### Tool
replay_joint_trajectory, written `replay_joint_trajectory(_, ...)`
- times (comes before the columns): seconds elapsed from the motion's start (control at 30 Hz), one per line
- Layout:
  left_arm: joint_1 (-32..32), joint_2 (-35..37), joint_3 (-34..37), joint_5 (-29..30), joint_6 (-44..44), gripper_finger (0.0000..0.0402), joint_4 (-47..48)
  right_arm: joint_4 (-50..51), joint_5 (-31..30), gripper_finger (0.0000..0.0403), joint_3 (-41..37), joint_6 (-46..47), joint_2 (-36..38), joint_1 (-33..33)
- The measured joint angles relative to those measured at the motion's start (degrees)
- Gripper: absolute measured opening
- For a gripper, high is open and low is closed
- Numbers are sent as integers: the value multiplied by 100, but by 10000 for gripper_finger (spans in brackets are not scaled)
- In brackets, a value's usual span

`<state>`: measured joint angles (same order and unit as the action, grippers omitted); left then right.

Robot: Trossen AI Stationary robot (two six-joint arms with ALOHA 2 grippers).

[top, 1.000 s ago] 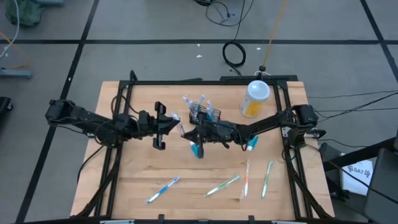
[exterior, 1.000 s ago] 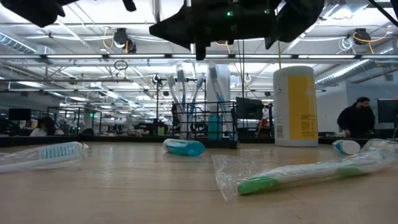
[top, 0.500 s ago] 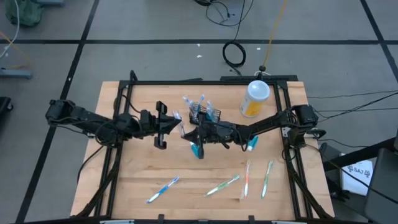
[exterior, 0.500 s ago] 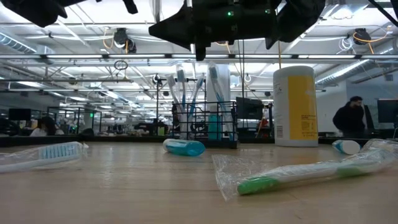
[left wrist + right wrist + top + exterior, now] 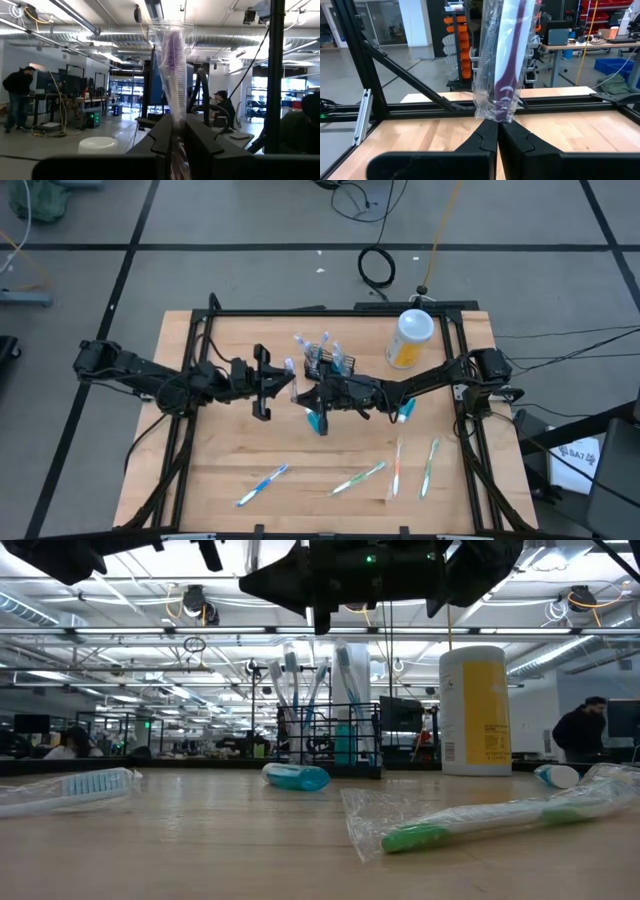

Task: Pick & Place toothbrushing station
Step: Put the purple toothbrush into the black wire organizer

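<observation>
Both pincers (image 5: 179,145) (image 5: 497,131) clamped on one wrapped purple toothbrush (image 5: 506,60), bristles indistinct.

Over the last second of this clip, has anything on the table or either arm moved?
The left gripper, shut on a wrapped purple toothbrush, has edged slightly toward the table's middle, closer to the caddy. The right gripper, also shut on the wrapped purple toothbrush, stayed put. Caddy, yellow bottle and the loose toothbrushes did not move.

Grey floor (image 5: 250,240), ceiling strip lights (image 5: 120,670), workbenches (image 5: 580,47).
</observation>
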<state>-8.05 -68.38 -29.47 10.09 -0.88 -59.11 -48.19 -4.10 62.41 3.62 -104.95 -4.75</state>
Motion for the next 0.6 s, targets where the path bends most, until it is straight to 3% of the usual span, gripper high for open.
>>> replay_joint_trajectory(0.6,-17,4,-2,-2,212,30,251,27,-4,0,0,-131,0,0)
